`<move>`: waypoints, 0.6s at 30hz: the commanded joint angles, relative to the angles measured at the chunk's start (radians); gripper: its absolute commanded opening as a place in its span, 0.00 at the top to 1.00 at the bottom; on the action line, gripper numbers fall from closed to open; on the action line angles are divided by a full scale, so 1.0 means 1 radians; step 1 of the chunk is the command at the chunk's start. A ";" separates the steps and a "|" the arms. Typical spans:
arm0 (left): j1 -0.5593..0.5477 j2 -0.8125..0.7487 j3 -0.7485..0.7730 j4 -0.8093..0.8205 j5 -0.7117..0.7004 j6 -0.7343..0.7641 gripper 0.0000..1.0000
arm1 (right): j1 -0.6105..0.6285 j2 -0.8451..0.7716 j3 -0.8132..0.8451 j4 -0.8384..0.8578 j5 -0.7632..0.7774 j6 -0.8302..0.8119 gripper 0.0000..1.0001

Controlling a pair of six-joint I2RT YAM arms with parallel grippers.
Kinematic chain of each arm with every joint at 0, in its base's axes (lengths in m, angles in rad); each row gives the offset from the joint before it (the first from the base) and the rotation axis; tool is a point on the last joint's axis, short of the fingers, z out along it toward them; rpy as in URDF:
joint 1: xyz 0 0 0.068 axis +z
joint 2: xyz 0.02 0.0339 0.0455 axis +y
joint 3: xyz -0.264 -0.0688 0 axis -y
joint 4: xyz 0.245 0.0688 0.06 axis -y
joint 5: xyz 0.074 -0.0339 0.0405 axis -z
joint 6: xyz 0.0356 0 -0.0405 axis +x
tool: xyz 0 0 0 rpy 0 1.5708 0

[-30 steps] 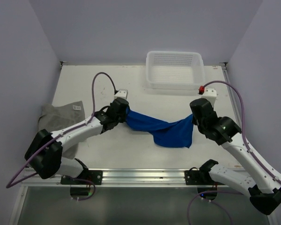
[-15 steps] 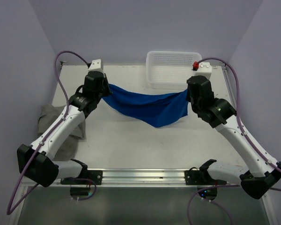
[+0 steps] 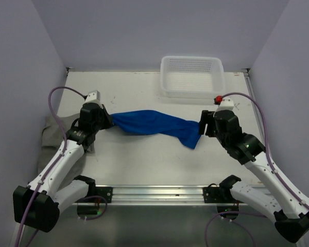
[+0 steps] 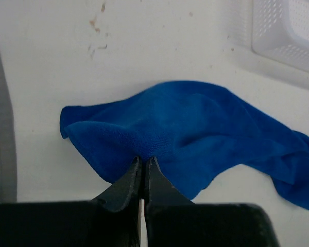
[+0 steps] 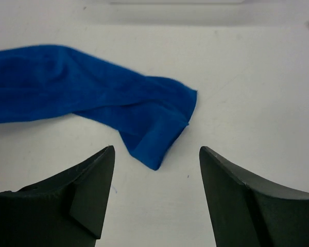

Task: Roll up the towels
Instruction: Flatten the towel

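Note:
The bright blue towel (image 3: 154,125) lies stretched in a crumpled band across the middle of the table. My left gripper (image 4: 144,160) is shut on its left end, blue cloth (image 4: 195,128) bunching right at the fingertips. My right gripper (image 5: 155,150) stands open just short of the towel's right corner (image 5: 157,136), which rests flat on the table between and beyond the fingers. In the top view that gripper (image 3: 202,126) sits at the towel's right tip. The grey towel (image 3: 54,128) lies rumpled at the table's left edge, partly under my left arm.
A white perforated plastic basket (image 3: 192,77) stands at the back of the table, right of centre; its corner (image 4: 288,31) shows in the left wrist view. Purple walls close in both sides. A metal rail (image 3: 154,193) runs along the near edge.
Both arms swung the blue towel through the air over the table. My right gripper opened and let go of its corner; the left stays shut on its end.

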 commanded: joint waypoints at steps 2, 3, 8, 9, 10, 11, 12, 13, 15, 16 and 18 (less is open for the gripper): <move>0.006 -0.040 -0.110 0.060 0.084 -0.052 1.00 | -0.002 -0.120 -0.117 0.008 -0.297 0.131 0.27; 0.006 -0.053 -0.120 0.059 0.092 -0.052 1.00 | -0.002 -0.147 -0.123 0.000 -0.298 0.143 0.27; 0.006 -0.079 -0.142 0.045 0.093 -0.044 1.00 | -0.002 -0.120 -0.128 -0.043 -0.192 0.204 0.35; 0.006 -0.080 -0.144 0.042 0.084 -0.041 1.00 | -0.002 -0.102 -0.133 -0.044 -0.180 0.220 0.38; 0.006 -0.080 -0.145 0.039 0.079 -0.038 1.00 | -0.002 -0.065 -0.136 -0.041 -0.169 0.253 0.40; 0.006 -0.082 -0.145 0.031 0.073 -0.038 1.00 | -0.002 -0.044 -0.142 -0.043 -0.141 0.275 0.43; 0.006 -0.083 -0.147 0.031 0.069 -0.038 1.00 | 0.000 -0.028 -0.146 -0.031 -0.132 0.287 0.43; 0.006 -0.085 -0.148 0.030 0.067 -0.038 1.00 | -0.002 0.007 -0.151 -0.018 -0.117 0.307 0.44; 0.006 -0.083 -0.151 0.030 0.072 -0.035 1.00 | -0.011 0.042 -0.157 0.002 -0.072 0.324 0.48; 0.006 -0.083 -0.153 0.027 0.070 -0.033 1.00 | -0.017 0.086 -0.153 0.006 -0.071 0.330 0.49; 0.006 -0.077 -0.156 0.026 0.067 -0.033 1.00 | -0.060 0.130 -0.140 0.016 -0.101 0.340 0.58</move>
